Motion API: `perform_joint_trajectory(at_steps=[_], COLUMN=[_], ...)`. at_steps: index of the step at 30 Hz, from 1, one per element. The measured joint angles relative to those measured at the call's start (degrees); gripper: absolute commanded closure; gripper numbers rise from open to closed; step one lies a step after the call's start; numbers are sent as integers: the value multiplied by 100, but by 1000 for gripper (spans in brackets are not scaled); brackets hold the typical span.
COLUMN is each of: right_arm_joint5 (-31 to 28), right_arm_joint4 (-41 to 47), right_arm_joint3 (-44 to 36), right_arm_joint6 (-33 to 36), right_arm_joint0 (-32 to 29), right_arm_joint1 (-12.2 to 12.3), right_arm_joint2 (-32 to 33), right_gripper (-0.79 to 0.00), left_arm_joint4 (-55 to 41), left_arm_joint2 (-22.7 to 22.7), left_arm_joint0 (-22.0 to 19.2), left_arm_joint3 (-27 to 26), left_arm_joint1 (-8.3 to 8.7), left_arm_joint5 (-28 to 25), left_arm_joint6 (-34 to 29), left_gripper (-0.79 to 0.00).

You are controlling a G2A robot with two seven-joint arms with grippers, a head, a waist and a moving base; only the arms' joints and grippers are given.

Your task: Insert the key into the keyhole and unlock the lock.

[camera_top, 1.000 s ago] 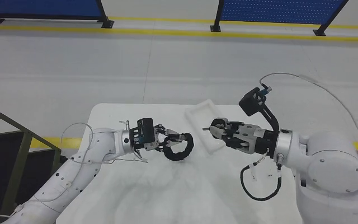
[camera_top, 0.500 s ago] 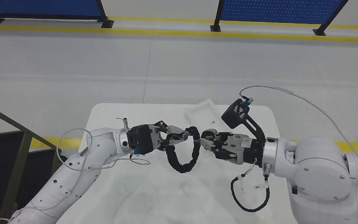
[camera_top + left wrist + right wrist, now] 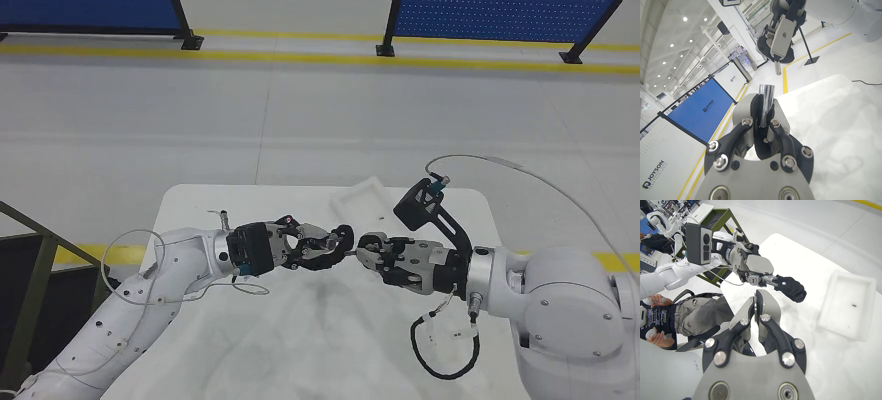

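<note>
Above the table (image 3: 300, 350): left gripper (image 3: 322, 243) and right gripper (image 3: 366, 247) nose to nose, just apart.
Left jaws: shut tight on the lock (image 3: 765, 102) cylinder.
Right jaws: pinching the key (image 3: 777, 67), blade sticking out.
Gap: blade tip just short of keyhole (image 3: 753, 281), axes roughly in line; right arm likely closes it.
Far: white tray (image 3: 362, 196).

We logged both arms extended inward over the surface (image 3: 300, 340), forearms roughly level, wrists turned toward one another. The left end effector (image 3: 325, 245) pointed at the right one, its fingers (image 3: 780, 117) clamped on the lock (image 3: 766, 98). The right end effector (image 3: 363, 244) pointed back, its fingers (image 3: 770, 306) pinched together on the key (image 3: 777, 67). The two tips were near each other but not touching.
</note>
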Motion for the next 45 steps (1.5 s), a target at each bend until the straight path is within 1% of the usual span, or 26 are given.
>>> perform_joint_trajectory(at_steps=[3,5,11,17,25,36,45], right_arm_joint5=[4,76,398,718,842,931,874], right_arm_joint4=[-83,-216,-651,-1005,-1149,-1332,-1496], right_arm_joint3=[2,0,0,0,0,0,0], right_arm_joint6=[-161,-276,-398,-308,-233,-230,-227], right_arm_joint0=[-84,-51,414,758,929,882,882], right_arm_joint1=[11,25,45,71,111,174,226], right_arm_joint2=[-85,-175,-691,-994,-1180,-1316,-1352], right_gripper=[0,0,0,0,0,0,0], left_arm_joint4=[-80,45,446,607,575,537,488], left_arm_joint2=[-131,-190,-190,-159,-149,-298,-375], left_arm_joint0=[150,220,382,456,470,578,619], left_arm_joint3=[-21,-63,-62,-8,15,59,90], left_arm_joint1=[-1,0,-35,-107,-207,-270,-309], left_arm_joint5=[317,502,916,1238,1361,1337,1022], left_arm_joint6=[-41,-37,169,241,198,261,326], left_gripper=[0,0,0,0,0,0,0])
